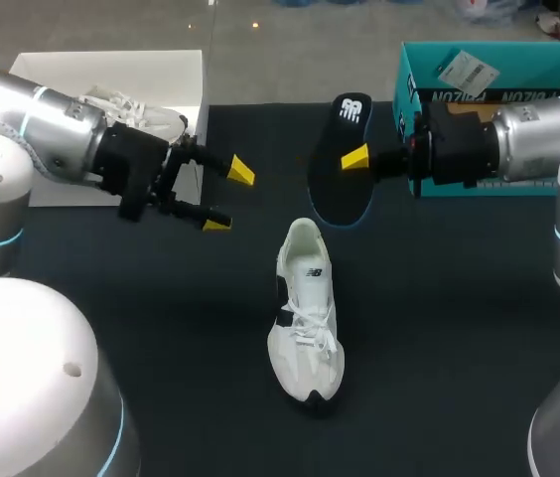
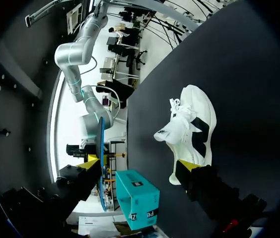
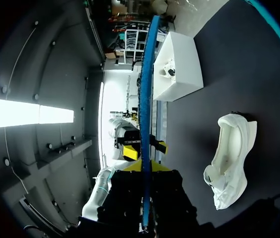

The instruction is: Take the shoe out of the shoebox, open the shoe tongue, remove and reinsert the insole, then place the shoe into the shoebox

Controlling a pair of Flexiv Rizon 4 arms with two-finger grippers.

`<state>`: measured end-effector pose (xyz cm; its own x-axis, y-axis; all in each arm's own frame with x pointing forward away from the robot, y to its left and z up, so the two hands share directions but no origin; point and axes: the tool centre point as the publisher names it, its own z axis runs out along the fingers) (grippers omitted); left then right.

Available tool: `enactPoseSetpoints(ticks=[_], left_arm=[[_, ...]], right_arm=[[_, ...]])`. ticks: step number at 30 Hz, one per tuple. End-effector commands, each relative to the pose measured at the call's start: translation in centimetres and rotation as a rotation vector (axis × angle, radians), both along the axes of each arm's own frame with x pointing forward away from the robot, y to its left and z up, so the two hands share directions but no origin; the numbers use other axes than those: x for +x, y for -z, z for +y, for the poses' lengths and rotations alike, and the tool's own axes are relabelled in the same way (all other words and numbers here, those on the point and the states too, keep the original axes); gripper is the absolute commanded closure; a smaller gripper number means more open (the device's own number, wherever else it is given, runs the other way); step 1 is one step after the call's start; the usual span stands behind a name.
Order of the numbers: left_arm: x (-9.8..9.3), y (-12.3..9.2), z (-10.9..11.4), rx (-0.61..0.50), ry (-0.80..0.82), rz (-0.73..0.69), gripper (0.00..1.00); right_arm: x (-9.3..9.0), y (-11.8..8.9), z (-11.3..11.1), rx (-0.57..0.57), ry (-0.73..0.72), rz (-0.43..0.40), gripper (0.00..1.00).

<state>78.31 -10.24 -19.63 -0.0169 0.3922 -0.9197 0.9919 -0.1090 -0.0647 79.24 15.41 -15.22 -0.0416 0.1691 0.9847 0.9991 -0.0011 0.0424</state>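
well, nearest you the white lace-up sneaker lies on the black table, toe toward you. beyond it your left gripper hangs with fingers spread — your right gripper pinches the dark blue-edged foam insole flat, just left of the teal cardboard shoebox.

Matte black across the table. White on the shoe, laces included, with black patches at the side and toe and a small black logo. Black on the insole, with a white logo near one end and bright blue along its edge. Teal for the shoebox, with a white label and dark lettering. Plain white for the other box. Yellow tips on the black left claw and right claw. Silver on the left arm and right arm, ringed in light blue.
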Motion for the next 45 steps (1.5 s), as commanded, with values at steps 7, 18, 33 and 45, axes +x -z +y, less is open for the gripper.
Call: enactPoseSetpoints(ticks=[7,18,33,45], left_arm=[[-2.1,-0.3,8.6,0.229,-0.048,0.010,0.00],[-2.7,1.5,14.6,0.311,-0.138,0.028,0.00],[-0.2,0.7,17.6,0.256,-0.282,-0.071,0.00],[0.5,1.2,17.1,0.263,-0.319,-0.018,0.00]], right_arm=[[0.0,0.1,0.8,0.002,0.032,-0.124,1.00],[0.1,0.0,0.9,-0.017,0.042,-0.184,1.00],[0.3,0.6,2.1,-0.023,0.004,-0.244,1.00],[1.4,0.0,2.0,-0.120,0.064,-0.426,1.00]])
